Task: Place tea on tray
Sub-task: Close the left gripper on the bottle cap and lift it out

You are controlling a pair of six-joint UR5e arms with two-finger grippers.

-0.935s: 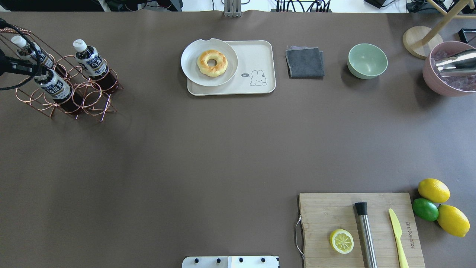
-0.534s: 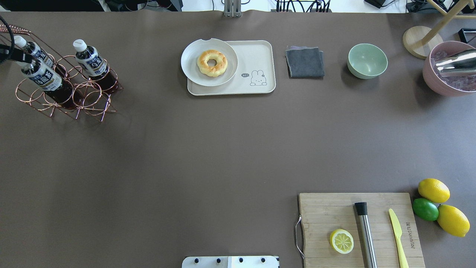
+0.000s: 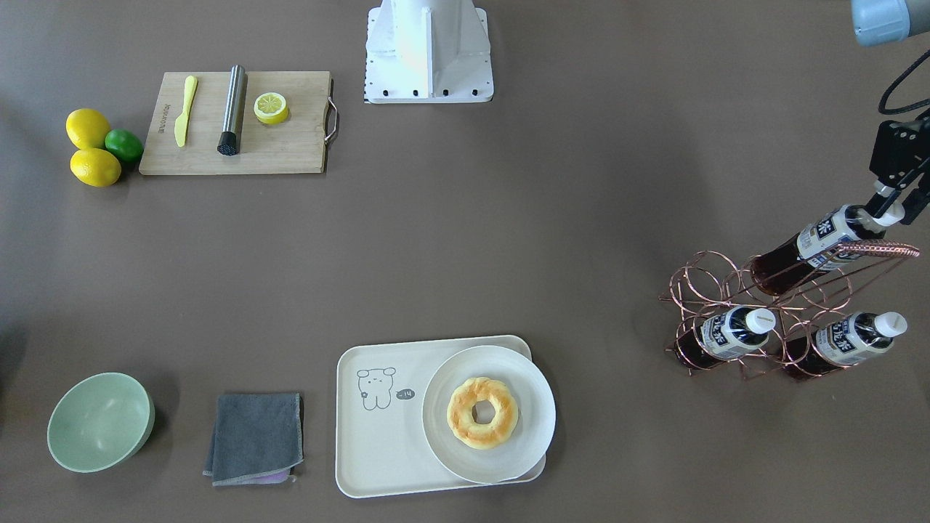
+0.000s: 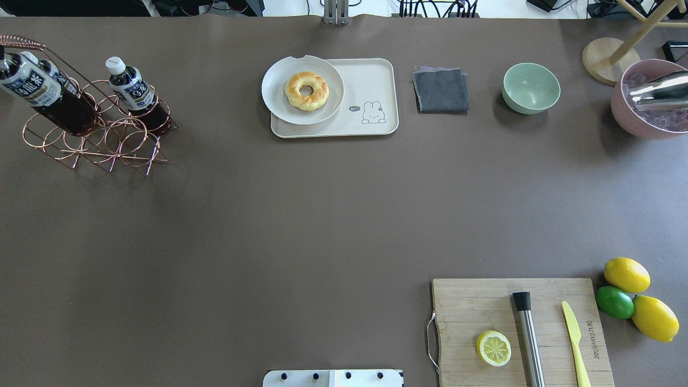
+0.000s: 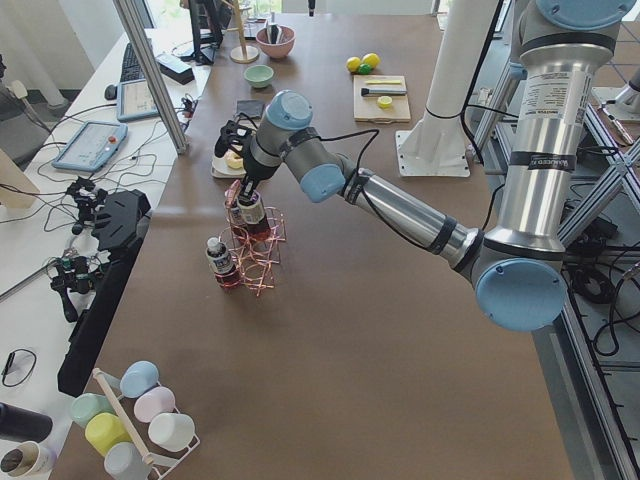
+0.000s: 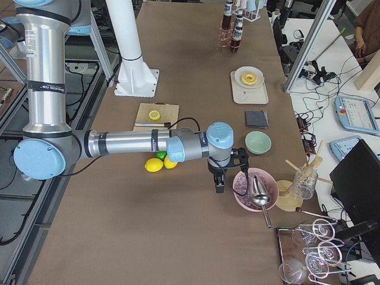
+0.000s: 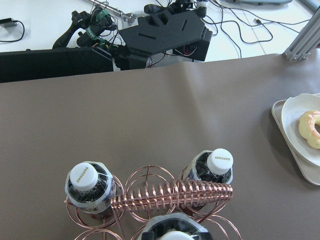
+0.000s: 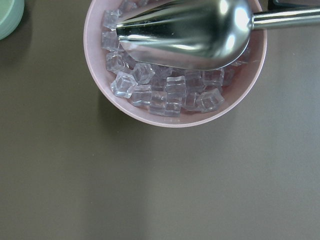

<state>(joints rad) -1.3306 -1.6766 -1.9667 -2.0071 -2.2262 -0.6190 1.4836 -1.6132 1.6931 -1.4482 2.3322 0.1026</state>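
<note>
The left claw (image 3: 886, 208) is pinching the tea (image 3: 817, 240) by its cap over the copper rack (image 3: 716, 294); the right claw's opening cannot be told.

Left jaws on the cap (image 3: 889, 216) of the tilted tea (image 3: 817, 243), over the copper wire rack (image 3: 790, 309).

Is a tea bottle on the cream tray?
No, the cream-white rectangular tray holds only a round white plate with a doughnut.

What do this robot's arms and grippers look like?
The left arm and right arm are silver tubes with pale blue joint caps and dark lettering on the upper segments. The left gripper and right gripper are black, with black cables looping near the wrists.
</note>
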